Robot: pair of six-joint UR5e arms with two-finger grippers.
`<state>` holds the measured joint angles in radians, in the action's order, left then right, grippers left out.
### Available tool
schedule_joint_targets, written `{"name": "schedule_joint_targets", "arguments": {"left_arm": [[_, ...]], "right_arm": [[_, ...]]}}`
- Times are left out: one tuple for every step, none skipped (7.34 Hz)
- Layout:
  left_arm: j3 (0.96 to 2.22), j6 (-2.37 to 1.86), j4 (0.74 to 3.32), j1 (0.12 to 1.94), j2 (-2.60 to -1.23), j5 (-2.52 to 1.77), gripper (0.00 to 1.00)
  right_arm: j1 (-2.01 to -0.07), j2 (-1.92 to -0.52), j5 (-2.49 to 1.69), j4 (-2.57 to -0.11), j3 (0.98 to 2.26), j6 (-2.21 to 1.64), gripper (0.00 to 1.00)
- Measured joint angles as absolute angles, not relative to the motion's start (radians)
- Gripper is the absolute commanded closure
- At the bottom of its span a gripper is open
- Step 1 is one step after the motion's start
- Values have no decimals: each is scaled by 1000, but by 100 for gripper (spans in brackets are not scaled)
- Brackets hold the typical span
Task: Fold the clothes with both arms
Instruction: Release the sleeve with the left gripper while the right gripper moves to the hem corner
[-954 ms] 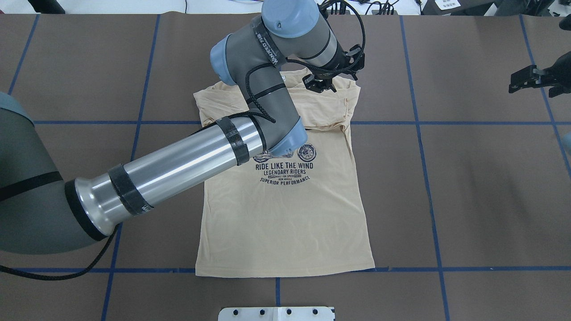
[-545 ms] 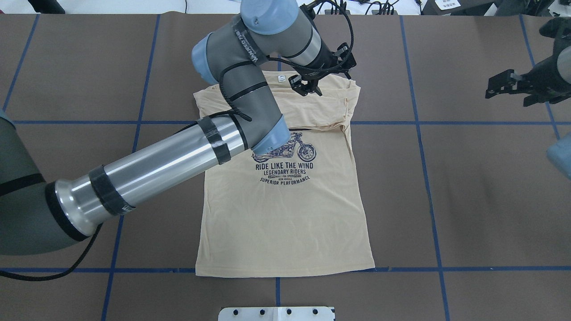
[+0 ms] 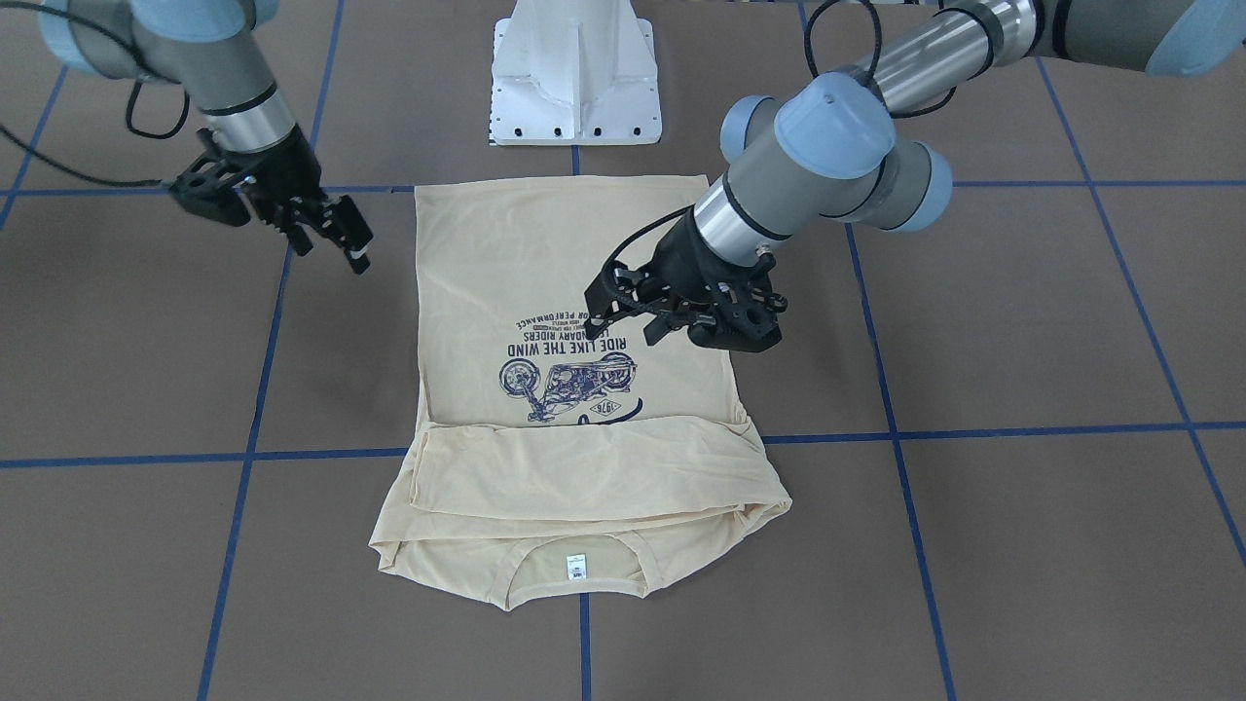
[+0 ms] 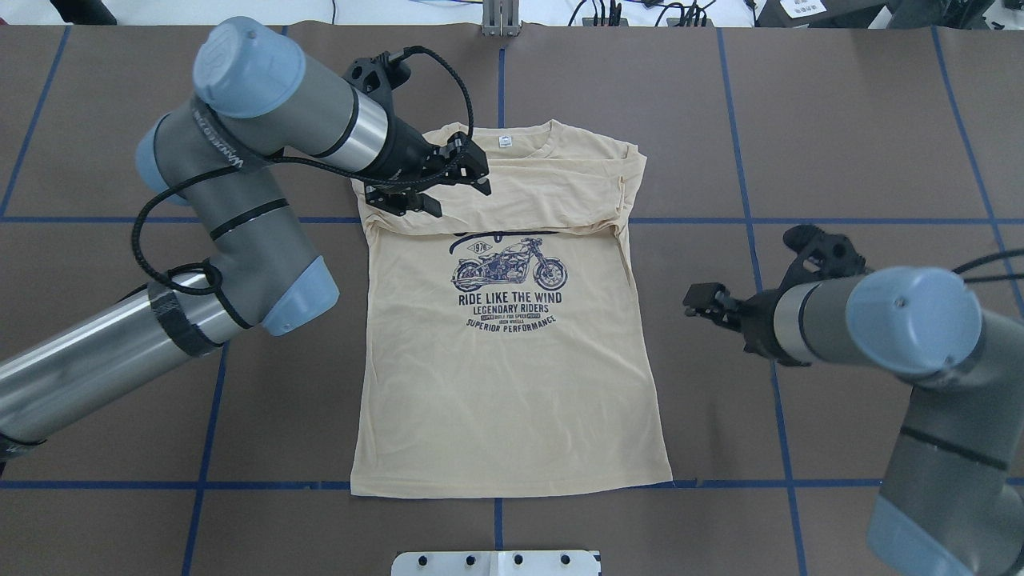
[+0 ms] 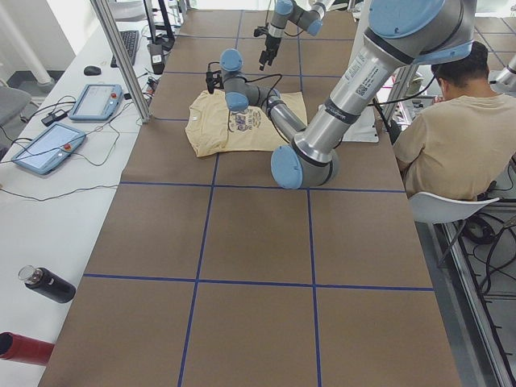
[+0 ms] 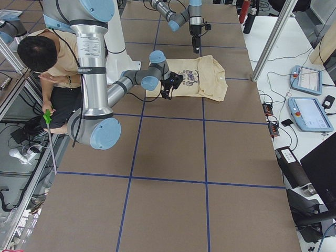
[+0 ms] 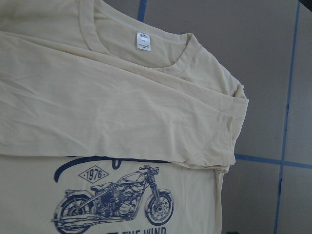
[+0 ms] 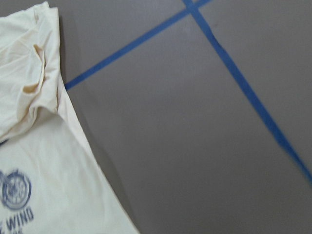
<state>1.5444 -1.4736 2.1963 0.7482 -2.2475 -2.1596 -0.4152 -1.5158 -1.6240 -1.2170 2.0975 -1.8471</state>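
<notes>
1. The cream-yellow T-shirt point(image 4: 512, 400) lies flat and print-up in the middle of the table point(image 4: 840, 120). Its hem is toward the robot's white base point(image 4: 496, 562) and its collar toward the far side.
2. The sleeves point(image 4: 552, 196) are folded in across the upper chest as one wide band. This band covers the top edge of the navy motorcycle print point(image 4: 510, 276). The band's end on the robot's right is bunched and wrinkled at the shoulder.
3. The small white neck label point(image 4: 505, 142) shows inside the collar, just beyond the folded band.
4. The left gripper point(image 4: 460, 200) hangs over the shirt's shoulder on the robot's left, at the near edge of the sleeve band. Its jaws are spread and pinch nothing. Its fingertips are clear of the cloth.
5. The right gripper point(image 4: 692, 300) points toward the shirt from the robot's right, over bare table. It is near the shirt's side edge but apart from it. Its fingers look parted and carry nothing.
6. Blue tape lines point(image 4: 744, 160) mark the brown tabletop into squares.
7. A seated person point(image 5: 451, 137) shows beside the robot's base in the side views, and control tablets point(image 5: 97, 101) lie on the white bench past the table's far edge.
</notes>
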Motion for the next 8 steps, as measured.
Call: {"name": "schedule_joint_targets", "arguments": {"left_arm": [[1597,-1438,2178,759,-2199,-2161,20],[1620,-1421,2168,764,-2175,-2161,20],[1628,-1416,2165,766,-2165,-2161,20],[1631,-1414,2164,766,-2160,-2160,20],[1632,-1413,2163,767,-2158,-2160,20],[1632,-1413,2163,767,-2157,-2159,20],[1631,-1413,2163,767,-2156,-2158,20],[1631,-1413,2163,767,-2152,-2157,20]], "right_arm": [[-274,-1531,-1504,-1221,2125,-1972,7],[-182,-1537,-1426,-1225,2130,-2055,7],[-135,-1538,-1385,-1229,2121,-2103,7],[-115,-1537,-1366,-1232,2107,-2126,7],[-103,-1534,-1360,-1233,2096,-2141,7],[-91,-1530,-1358,-1233,2090,-2152,7],[-77,-1523,-1357,-1232,2083,-2158,8],[-67,-1518,-1357,-1232,2079,-2160,10]]}}
